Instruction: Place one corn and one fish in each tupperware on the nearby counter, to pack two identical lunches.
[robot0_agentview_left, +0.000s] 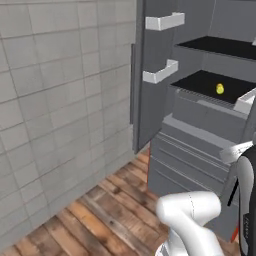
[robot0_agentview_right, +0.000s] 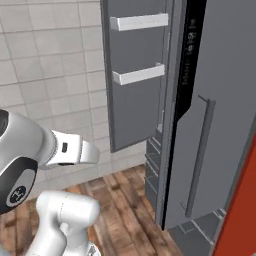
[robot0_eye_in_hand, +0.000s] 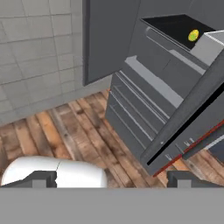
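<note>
The corn (robot0_agentview_left: 219, 89), a small yellowish cob, lay on a dark shelf (robot0_agentview_left: 210, 82) inside the open fridge (robot0_agentview_left: 200, 125), toward the shelf's front edge and above the grey drawer fronts (robot0_eye_in_hand: 144, 113). In the hand view the same cob (robot0_eye_in_hand: 193, 35) showed at the upper right, far up the fridge from the gripper (robot0_eye_in_hand: 111, 179). The fridge door (robot0_agentview_right: 135, 75) stood swung out toward the tiled wall (robot0_agentview_left: 60, 100), with two white door bins (robot0_agentview_right: 139, 75) on its inner face. No fish, tupperware or counter could be made out beside the fridge.

The gripper's two dark fingertips (robot0_eye_in_hand: 39, 178) stood wide apart with nothing between them, low and well short of the fridge shelf, over the wooden floor (robot0_eye_in_hand: 78, 127).

The step in hand looked to be the reach for that cob. To do it well, the hand would probably need to rise to shelf level and enter the fridge squarely between the door and the cabinet edge, keeping clear of the shelf lip and the drawer tops. The cob looked stubby and rounded, so it could roll; closing across its short width, centred on it, seemed the safer grasp, followed by a straight lift before withdrawing from the fridge.
</note>
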